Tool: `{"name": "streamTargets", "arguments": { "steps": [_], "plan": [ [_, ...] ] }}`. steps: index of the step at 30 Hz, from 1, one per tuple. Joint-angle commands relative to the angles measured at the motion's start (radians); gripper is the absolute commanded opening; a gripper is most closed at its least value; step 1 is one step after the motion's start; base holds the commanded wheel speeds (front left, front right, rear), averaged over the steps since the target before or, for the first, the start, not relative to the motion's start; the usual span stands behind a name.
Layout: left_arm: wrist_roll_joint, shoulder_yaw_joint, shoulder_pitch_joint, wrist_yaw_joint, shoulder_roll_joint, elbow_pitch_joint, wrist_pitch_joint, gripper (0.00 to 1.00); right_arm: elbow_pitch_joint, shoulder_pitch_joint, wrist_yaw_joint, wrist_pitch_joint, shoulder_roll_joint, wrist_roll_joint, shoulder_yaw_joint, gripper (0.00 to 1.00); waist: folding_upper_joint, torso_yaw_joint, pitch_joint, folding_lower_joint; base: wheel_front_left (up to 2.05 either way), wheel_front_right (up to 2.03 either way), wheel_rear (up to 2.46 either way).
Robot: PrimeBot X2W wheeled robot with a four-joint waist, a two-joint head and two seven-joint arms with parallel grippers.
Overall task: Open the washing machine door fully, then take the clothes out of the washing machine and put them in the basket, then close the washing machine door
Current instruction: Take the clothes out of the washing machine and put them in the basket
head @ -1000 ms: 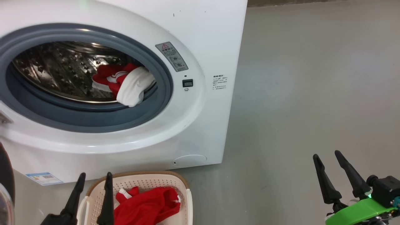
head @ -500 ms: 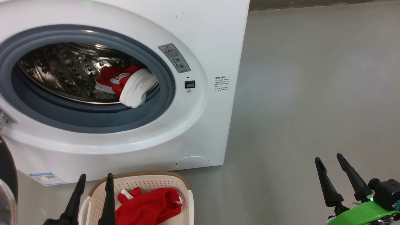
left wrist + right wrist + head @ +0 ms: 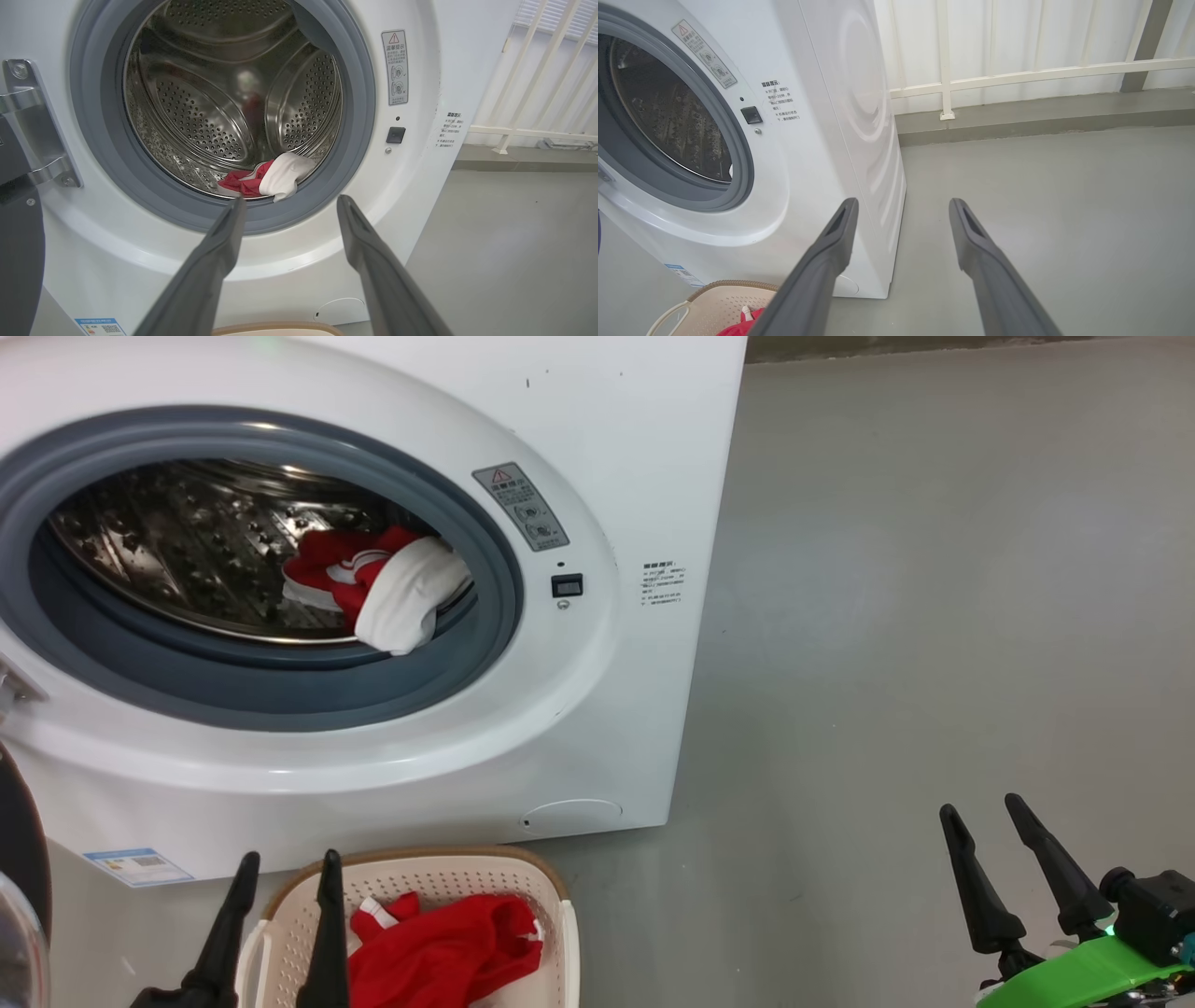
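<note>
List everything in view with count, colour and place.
washing machine: one, white, left
washing machine door: one, black rim, open, far left edge
floor: one, grey
basket: one, cream, brown rim, before the machine
clothes: two bundles, red and white, one in the machine's opening, one in the basket
railing: one, white, behind the machine
left gripper: one, dark, open, lower left, by the basket
right gripper: one, dark, open, lower right
</note>
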Motion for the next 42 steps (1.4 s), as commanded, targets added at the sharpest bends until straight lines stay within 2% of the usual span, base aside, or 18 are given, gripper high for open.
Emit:
{"name": "streamTargets", "arguments": {
  "steps": [1, 7, 14, 25, 42],
  "plan": [
    [-0.008, 0.023, -0.017, 0.002, 0.01, -0.016, -0.006, 1.0, -0.028, -0.009, 0.006, -0.006, -0.021, 0.005, 0.014, 1.0, 0.0, 0.0, 0.002, 0.0, 0.0, 0.0, 0.0],
    [-0.009, 0.014, -0.061, -0.015, 0.01, 0.035, -0.006, 1.0, -0.03, -0.014, 0.006, -0.006, -0.016, 0.006, 0.017, 1.0, 0.0, -0.002, 0.015, 0.0, 0.0, 0.0, 0.0],
    [0.009, 0.014, -0.219, -0.049, 0.025, 0.167, -0.006, 1.0, -0.035, -0.036, 0.006, -0.006, -0.001, 0.006, 0.026, 1.0, 0.0, -0.012, 0.075, 0.0, 0.0, 0.0, 0.0],
    [0.013, -0.039, -0.537, -0.068, 0.128, 0.462, -0.006, 1.0, -0.04, -0.106, 0.006, -0.006, 0.026, 0.007, 0.043, 1.0, 0.0, -0.065, 0.198, 0.0, 0.0, 0.0, 0.0],
    [-0.062, -0.212, -0.955, -0.069, 0.271, 0.818, -0.006, 1.0, -0.047, -0.211, 0.006, -0.006, 0.064, 0.005, 0.066, 1.0, 0.0, -0.14, 0.369, 0.0, 0.0, 0.0, 0.0]
  ]
}}
